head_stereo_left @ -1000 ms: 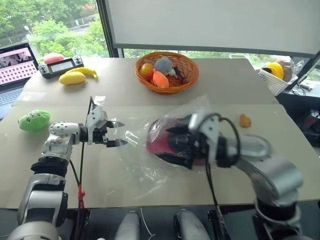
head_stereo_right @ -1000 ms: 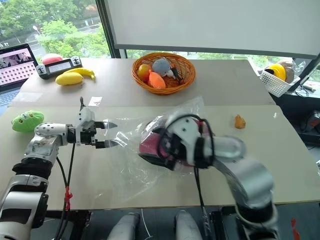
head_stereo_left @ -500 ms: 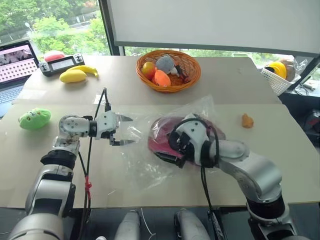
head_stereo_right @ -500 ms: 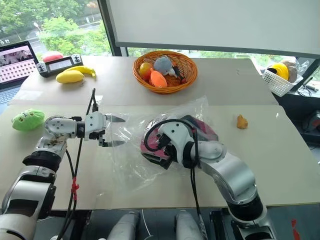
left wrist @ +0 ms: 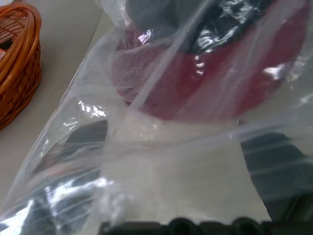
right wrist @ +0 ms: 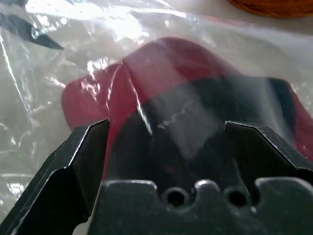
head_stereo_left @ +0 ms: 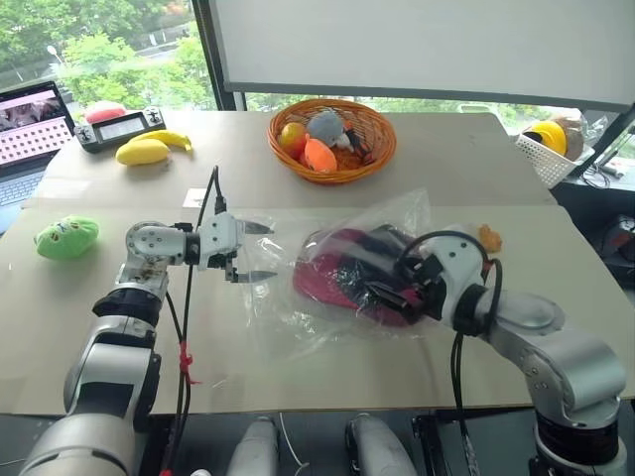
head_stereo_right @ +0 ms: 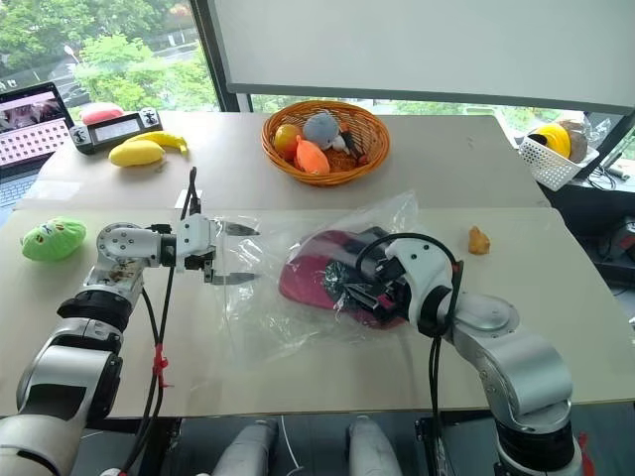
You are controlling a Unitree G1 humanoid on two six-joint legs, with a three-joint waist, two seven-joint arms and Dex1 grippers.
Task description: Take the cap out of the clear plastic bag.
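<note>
Wicker basket behind clear plastic bag; bag covers cap.

arms: silver-grey, rounded joints | cables: black, red tie on left | jaws: black, pointed tips

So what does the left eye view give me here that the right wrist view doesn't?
The left eye view alone takes in the table: the left gripper, open at the bag's edge, the green plush toy, the banana and the laptop. The right wrist view alone shows, up close, the right gripper with jaws open and the cap's black lining between the fingers. Both show the red cap inside the clear bag, and the basket.
</note>
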